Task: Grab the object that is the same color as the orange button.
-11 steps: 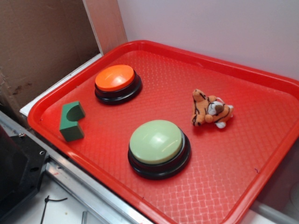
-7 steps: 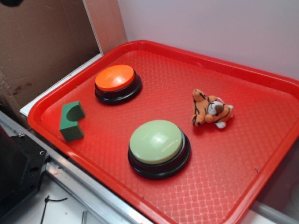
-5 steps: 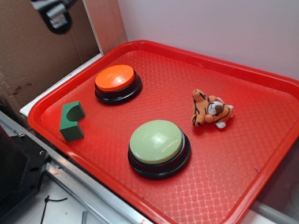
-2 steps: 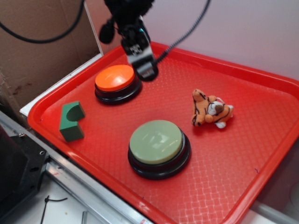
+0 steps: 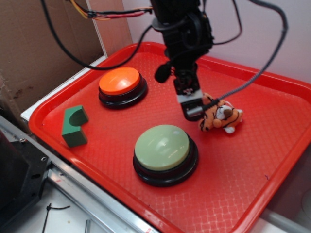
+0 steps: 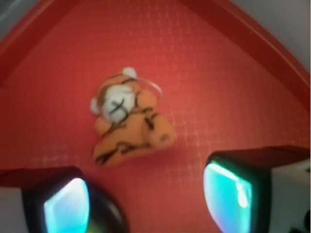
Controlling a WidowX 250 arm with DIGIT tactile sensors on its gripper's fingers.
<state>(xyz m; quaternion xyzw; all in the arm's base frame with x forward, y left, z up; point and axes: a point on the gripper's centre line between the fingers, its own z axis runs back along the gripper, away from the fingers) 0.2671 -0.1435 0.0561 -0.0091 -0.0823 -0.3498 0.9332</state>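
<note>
Having swung in from beyond the orange button (image 5: pixel 119 81), the gripper (image 5: pixel 193 109), jaws spread and empty, now hovers beside the plush tiger (image 6: pixel 129 121).

Orange, red and green on a waffle-patterned tray

The plush tiger (image 5: pixel 221 116) is orange with black stripes and a white muzzle and paws; the orange button (image 5: pixel 119 81) has a matching orange dome on a black base. The larger button (image 5: pixel 162 147) is pale green over black, the block (image 5: pixel 74 126) dark green. The tray (image 5: pixel 272 160) is bright red with an embossed grid. The fingers (image 6: pixel 228 194) show teal pads in black housings.
</note>
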